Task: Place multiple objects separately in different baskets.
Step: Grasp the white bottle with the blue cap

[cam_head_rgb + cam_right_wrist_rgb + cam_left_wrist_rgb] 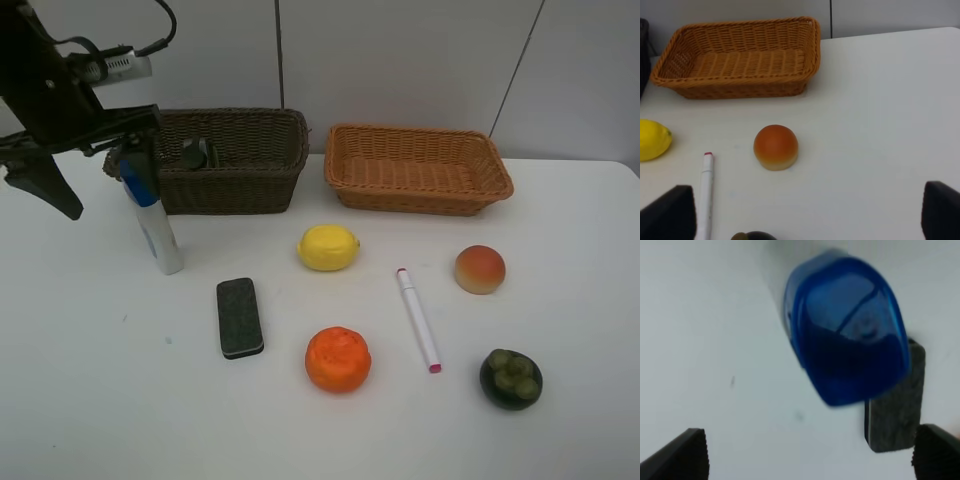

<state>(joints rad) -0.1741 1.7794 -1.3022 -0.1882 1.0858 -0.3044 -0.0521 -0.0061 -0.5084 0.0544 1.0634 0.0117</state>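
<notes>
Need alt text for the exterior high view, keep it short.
Left gripper, open, hangs just over a standing white blue-capped tube beside the dark brown basket; the light tan basket to its right is empty. In front lie a lemon, eraser block, orange, pink-tipped marker, peach and mangosteen.

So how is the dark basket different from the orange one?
The dark brown basket is darker and deeper; the orange-tan basket is lighter and shallower. The dark brown basket holds a dark green bottle; the orange-tan basket shows nothing inside. Both are woven rectangles standing side by side on the white table.
</notes>
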